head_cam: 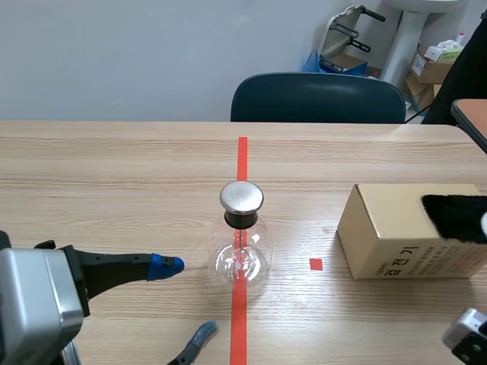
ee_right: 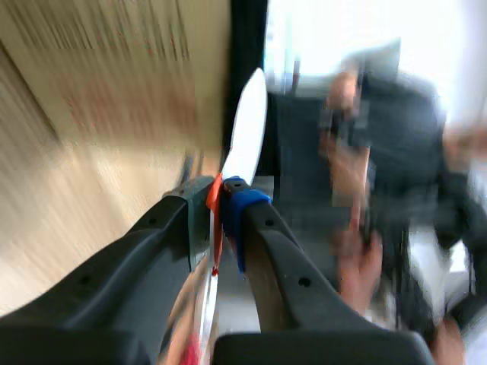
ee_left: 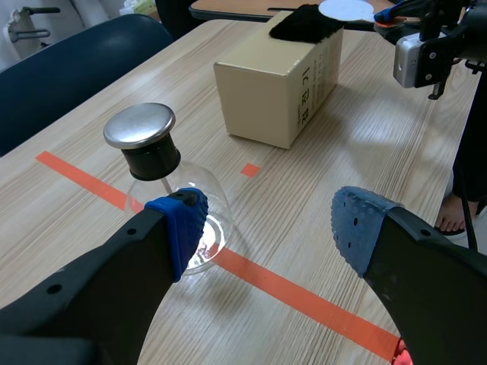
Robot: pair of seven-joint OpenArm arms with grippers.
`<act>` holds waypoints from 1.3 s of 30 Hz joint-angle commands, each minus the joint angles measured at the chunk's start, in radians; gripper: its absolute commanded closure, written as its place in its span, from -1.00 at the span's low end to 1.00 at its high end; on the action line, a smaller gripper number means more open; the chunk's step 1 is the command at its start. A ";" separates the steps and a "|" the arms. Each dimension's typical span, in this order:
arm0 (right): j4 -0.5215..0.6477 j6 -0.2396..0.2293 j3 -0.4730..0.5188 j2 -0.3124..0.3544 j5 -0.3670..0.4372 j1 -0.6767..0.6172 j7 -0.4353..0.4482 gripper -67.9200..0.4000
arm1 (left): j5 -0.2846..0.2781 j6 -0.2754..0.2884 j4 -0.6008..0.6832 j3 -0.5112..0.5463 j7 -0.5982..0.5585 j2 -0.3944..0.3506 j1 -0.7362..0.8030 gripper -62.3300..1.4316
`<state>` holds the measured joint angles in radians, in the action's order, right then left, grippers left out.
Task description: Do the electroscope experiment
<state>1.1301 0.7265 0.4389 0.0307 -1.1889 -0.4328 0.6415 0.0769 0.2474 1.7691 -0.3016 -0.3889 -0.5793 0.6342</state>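
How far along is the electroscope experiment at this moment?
Done: right gripper is shut on the white disc tool. In hand: it is by the black fur on the box. Left: bring it to the metal cap of the electroscope; left gripper is open.

The table (head_cam: 114, 175) is pale wood with fine straight grain, marked by an orange-red line (head_cam: 242, 160) and a small orange-red square (head_cam: 316, 264). The flask (head_cam: 240, 255) is clear glass, its stopper (head_cam: 242, 220) black, its cap (head_cam: 242, 198) silver. At the right, the box (head_cam: 396, 236) is tan with black print, and the fur (head_cam: 455, 217) on it is black. The far chair (head_cam: 318, 99) is dark blue. The left gripper (ee_left: 270, 228) is black, its pads (ee_left: 183, 228) blue and dotted. The right gripper (ee_right: 222, 201) is black; its disc (ee_right: 245, 129) is white, orange-red at the base.
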 commanded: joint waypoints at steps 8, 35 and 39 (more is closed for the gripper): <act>0.009 0.056 0.001 0.008 0.007 0.000 -0.012 0.96 | -0.013 0.003 0.018 -0.003 -0.010 0.003 0.002 -0.23; 0.009 0.056 0.000 0.010 -0.007 0.000 0.123 0.96 | -0.013 0.003 0.018 -0.003 -0.010 0.003 0.002 -0.23; 0.009 0.056 0.000 0.010 0.000 0.000 -0.045 0.96 | -0.013 0.003 0.018 -0.003 -0.011 0.003 0.002 -0.23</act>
<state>1.1301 0.7288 0.4355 0.0277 -1.1980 -0.4301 0.6365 0.0769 0.2474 1.7691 -0.3016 -0.3893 -0.5793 0.6342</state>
